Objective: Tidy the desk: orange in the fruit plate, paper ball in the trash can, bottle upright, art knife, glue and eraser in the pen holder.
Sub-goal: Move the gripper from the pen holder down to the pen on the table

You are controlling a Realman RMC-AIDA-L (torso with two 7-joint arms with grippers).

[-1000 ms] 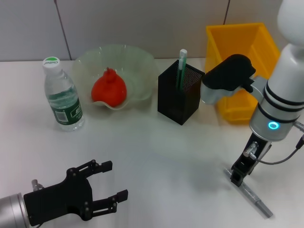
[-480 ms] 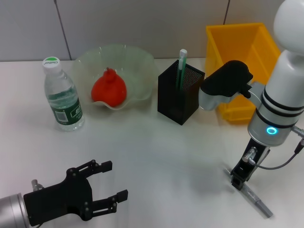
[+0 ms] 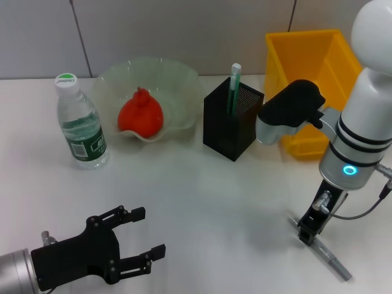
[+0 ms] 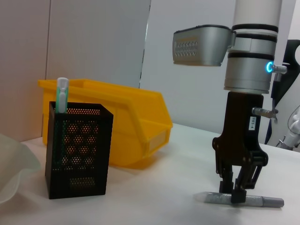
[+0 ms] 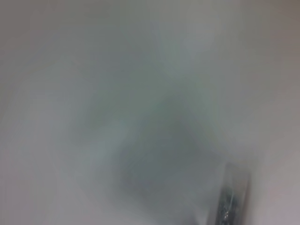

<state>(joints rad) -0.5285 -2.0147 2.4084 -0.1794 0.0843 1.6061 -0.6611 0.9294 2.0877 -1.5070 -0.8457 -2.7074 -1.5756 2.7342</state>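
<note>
Nearest the camera, at the desk's point(image 3: 202, 202) lower left: left gripper point(image 3: 142, 236), parked low, fingers spread wide and empty, unmoved over the last second. Lower right: right gripper point(image 3: 308, 231), lowered onto the grey art knife point(image 3: 327, 258), which lies flat on the desk; in the left wrist view, fingertips point(image 4: 238, 194) straddling the knife's body near its middle, narrowed about it, though a firm clamp cannot be confirmed. Only a slight settling of the right arm's upper links since a second ago; knife not lifted. Likely the grasp stage, with transfer to the holder pending. Mid-distance: bottle point(image 3: 81, 122) already upright at left, mesh pen holder point(image 3: 233, 119) centre with a green stick inside. Farther: orange point(image 3: 141, 114) in the fruit plate point(image 3: 177, 82), yellow bin point(image 3: 312, 61) behind right.
</note>
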